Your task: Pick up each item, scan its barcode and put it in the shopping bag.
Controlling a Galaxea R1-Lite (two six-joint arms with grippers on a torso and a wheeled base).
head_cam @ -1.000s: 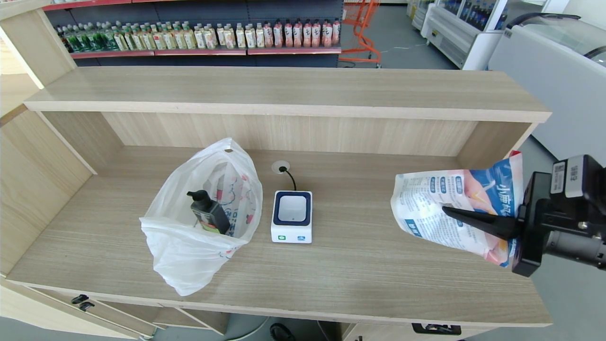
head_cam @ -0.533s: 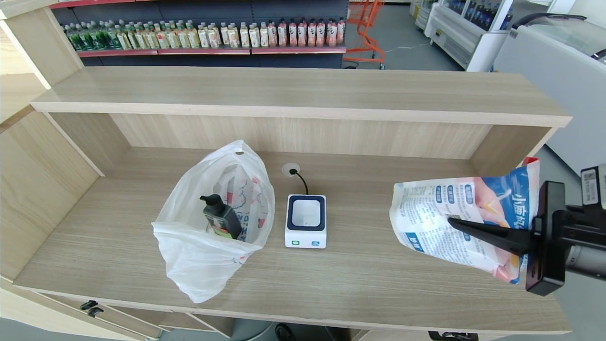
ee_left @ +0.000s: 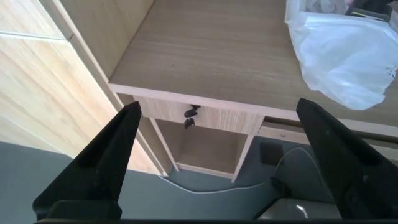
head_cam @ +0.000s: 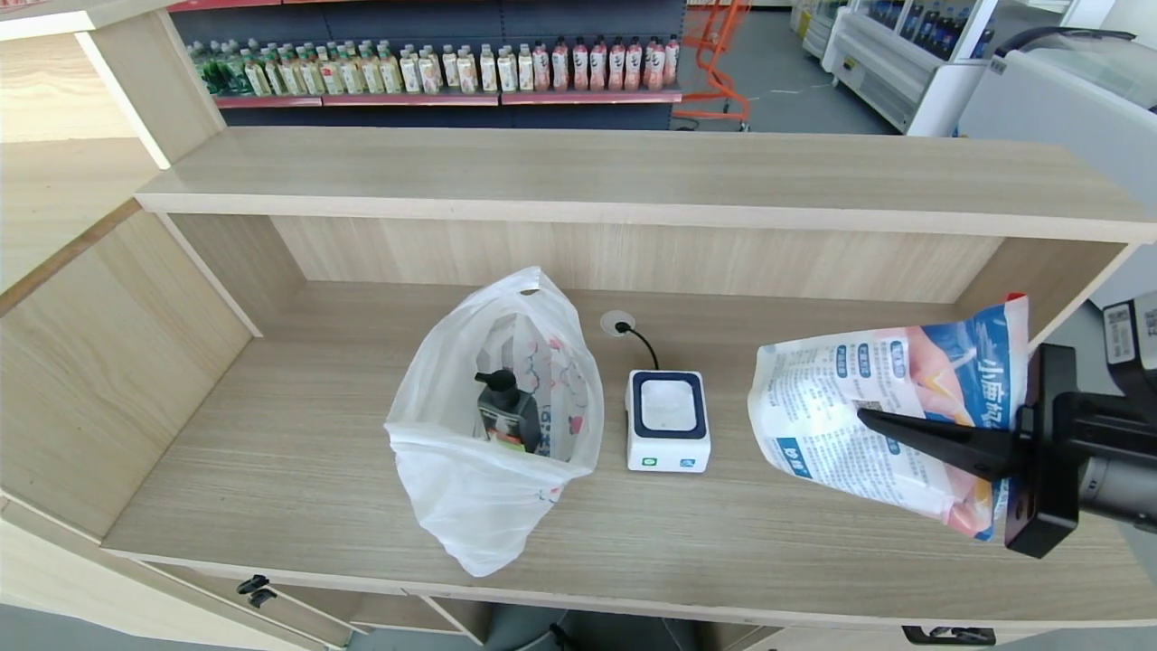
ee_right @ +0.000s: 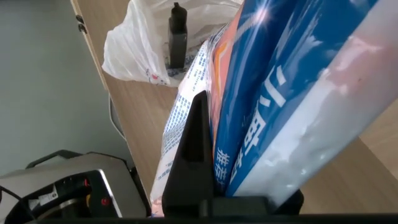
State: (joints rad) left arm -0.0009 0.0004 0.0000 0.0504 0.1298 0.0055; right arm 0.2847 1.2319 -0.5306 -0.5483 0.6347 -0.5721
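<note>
The soft pouch (head_cam: 868, 407) hangs in the air over the right part of the counter (head_cam: 298, 461), clear of its surface, to the right of the scanner (head_cam: 668, 419). The right gripper (head_cam: 872, 420) pinches it: one dark finger (head_cam: 931, 438) lies across the printed face, and the other is presumably behind the film. In the right wrist view the finger (ee_right: 196, 155) presses flat against the pouch (ee_right: 280, 93).

It is probably a filled flexible pack, fairly light. Its contents are likely to shift and sag, and the glossy skin looks slippery. A hold well in from the edge, as here, seems safer than one at a corner. The barcode may sit on the text-covered face, though it is too small to make out.

The left gripper (ee_left: 219, 106) hangs off the counter's front edge with its fingers spread wide and nothing between them.

The scanner stands between the pouch and the shopping bag (head_cam: 479, 497), and its cable (head_cam: 644, 342) runs to a hole behind it. The bag's mouth is open but slumped, and a dark pump bottle (head_cam: 506, 414) already stands inside, so the way in looks narrow.
</note>
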